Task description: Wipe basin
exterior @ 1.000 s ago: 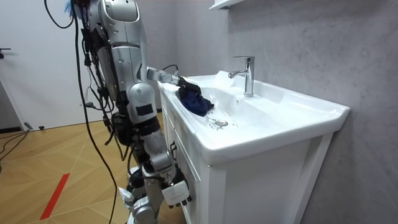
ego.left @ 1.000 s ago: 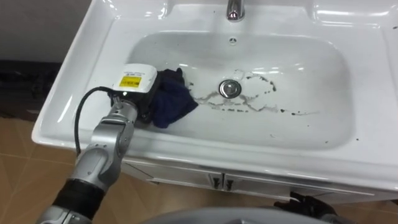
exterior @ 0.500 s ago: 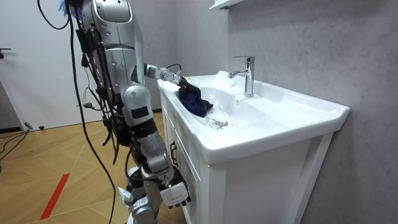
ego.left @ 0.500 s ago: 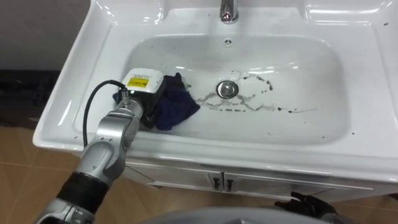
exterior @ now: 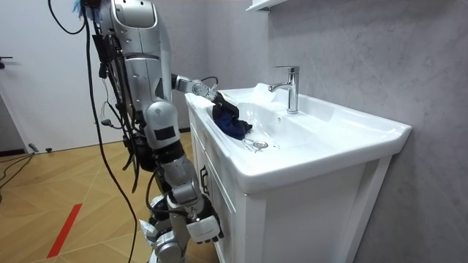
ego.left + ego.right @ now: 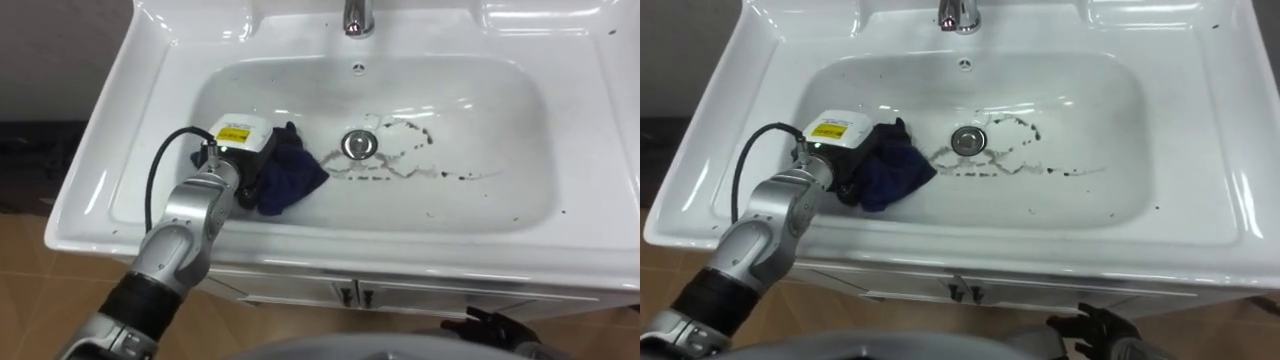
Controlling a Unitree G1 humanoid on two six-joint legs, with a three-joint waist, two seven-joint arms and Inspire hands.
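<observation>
The white basin [image 6: 480, 120] has dark smears [image 6: 400, 170] on its floor around and to the right of the metal drain [image 6: 359, 144]. My left hand [image 6: 235, 165] reaches in over the left rim, its fingers curled on a crumpled dark blue cloth [image 6: 292, 180]. The cloth lies on the basin floor just left of the drain. In the room view the same cloth [image 5: 232, 124] lies inside the basin, toward its far left end. My right hand [image 5: 205, 228] hangs relaxed by the cabinet, below the counter.
A chrome tap [image 6: 353, 17] stands at the back of the basin, above the drain. The broad white counter rim [image 6: 110, 170] surrounds the bowl. Cabinet doors [image 6: 350, 295] sit below the front edge. I stand in front of the vanity on a wooden floor.
My left hand has slid the cloth a little to the right, closer to the drain. The eye view has shifted slightly. The right hand stays at my side.
</observation>
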